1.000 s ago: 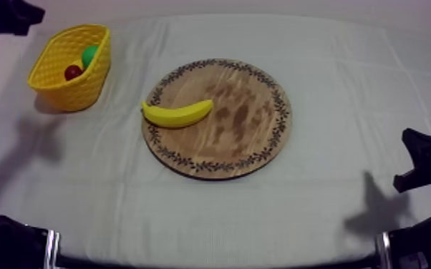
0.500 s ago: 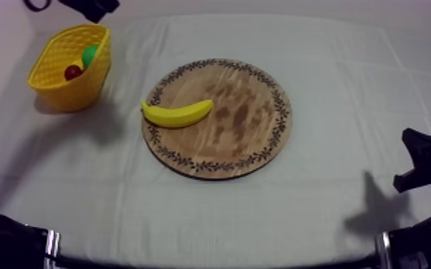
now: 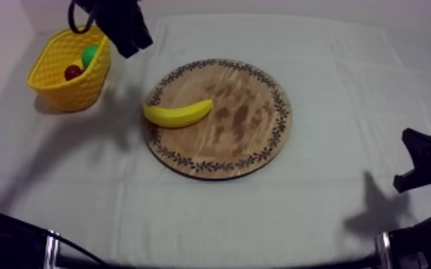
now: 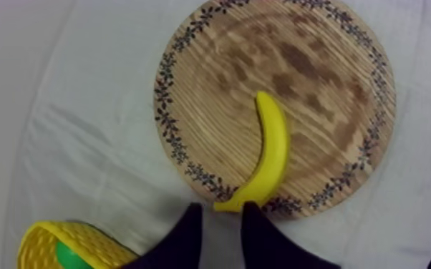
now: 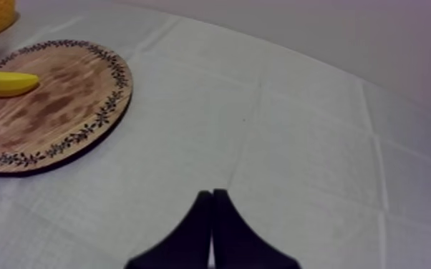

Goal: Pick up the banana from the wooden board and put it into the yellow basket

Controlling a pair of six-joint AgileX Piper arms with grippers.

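Our left gripper (image 4: 220,214) was open beside the board (image 3: 250,118) holding the banana (image 3: 179,113). The basket (image 3: 71,91) sat near the board. Our right gripper (image 5: 212,194) was closed.

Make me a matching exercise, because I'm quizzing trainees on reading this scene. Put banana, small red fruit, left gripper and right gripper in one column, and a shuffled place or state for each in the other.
Column 1
1. banana
2. small red fruit
3. left gripper
4. right gripper

Column 2
A. shut, over bare cloth
B. inside the yellow basket
C. lying on the wooden board, one end at its rim
D. open, holding nothing

Pairs: 1-C, 2-B, 3-D, 4-A
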